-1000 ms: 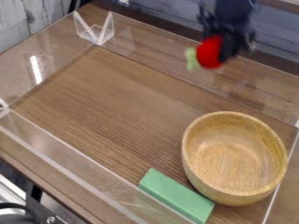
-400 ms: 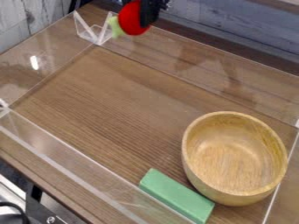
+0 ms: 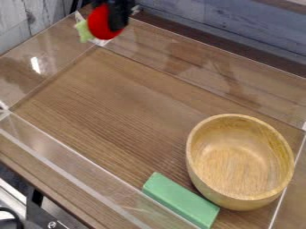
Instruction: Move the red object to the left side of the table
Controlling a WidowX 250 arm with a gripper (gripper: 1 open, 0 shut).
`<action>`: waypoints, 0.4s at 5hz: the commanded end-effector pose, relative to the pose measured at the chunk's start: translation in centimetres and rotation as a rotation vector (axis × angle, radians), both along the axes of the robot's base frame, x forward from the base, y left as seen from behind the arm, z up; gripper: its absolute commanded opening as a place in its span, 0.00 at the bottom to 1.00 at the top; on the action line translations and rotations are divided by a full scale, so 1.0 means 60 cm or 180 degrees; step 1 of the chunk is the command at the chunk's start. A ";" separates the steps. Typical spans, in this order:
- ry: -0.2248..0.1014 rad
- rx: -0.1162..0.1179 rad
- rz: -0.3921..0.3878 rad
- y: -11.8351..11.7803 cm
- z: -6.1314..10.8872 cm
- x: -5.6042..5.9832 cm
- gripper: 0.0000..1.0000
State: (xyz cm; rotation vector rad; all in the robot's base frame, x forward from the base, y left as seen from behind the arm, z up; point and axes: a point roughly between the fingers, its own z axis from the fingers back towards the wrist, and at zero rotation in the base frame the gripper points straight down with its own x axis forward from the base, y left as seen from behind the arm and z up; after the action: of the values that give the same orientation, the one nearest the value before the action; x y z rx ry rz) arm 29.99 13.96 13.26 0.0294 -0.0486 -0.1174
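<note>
The dark tool (image 3: 116, 11) is clamped on the small red object (image 3: 106, 23), near eleven o'clock over the bench (image 3: 131, 109); it looks light and smooth, best gripped around its round middle.

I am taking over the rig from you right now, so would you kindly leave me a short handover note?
Gripper: shut on the red object, green end hanging out to one side.
Where things are: the red object is up near the far left corner of the table as the camera sees it, seemingly not set down. Wooden bowl and green block sit on the near right part.
Done: object grasped and over the left side.
Left: lower it, open the jaws, back away.
</note>
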 end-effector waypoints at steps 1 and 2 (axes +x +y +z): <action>-0.0219 0.0127 -0.0081 0.020 0.023 -0.014 0.00; -0.0226 0.0086 -0.0059 0.016 0.011 -0.018 0.00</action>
State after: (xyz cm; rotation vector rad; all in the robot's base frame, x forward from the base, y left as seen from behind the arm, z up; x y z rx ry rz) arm 28.94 14.42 11.31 0.0164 -0.0439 -0.1486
